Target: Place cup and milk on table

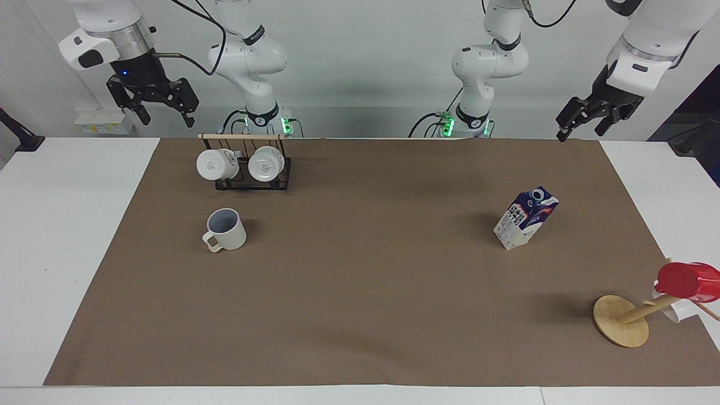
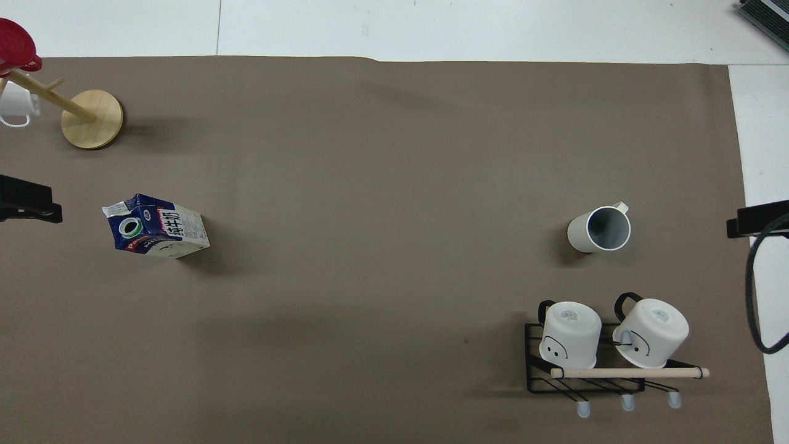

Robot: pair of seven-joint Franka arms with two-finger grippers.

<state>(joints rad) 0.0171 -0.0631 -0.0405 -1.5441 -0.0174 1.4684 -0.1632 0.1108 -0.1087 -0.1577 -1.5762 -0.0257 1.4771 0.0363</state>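
Observation:
The cream cup [image 1: 226,229] stands upright on the brown sheet [image 1: 365,270] of the table [image 1: 67,225], toward the right arm's end; it also shows in the overhead view [image 2: 599,229]. The milk carton [image 1: 526,218] stands on the sheet toward the left arm's end, and shows from above in the overhead view [image 2: 157,226]. My right gripper [image 1: 167,118] hangs open and empty, high over the table, about level with the cup. My left gripper [image 1: 580,130] hangs open and empty, high over the table at its own end, about level with the milk carton.
A black wire rack [image 1: 253,181] with a wooden rail holds two glossy white mugs [image 1: 216,164], nearer to the robots than the cup. A wooden mug tree [image 1: 621,320] carries a red cup [image 1: 687,281] and a white mug at the left arm's end.

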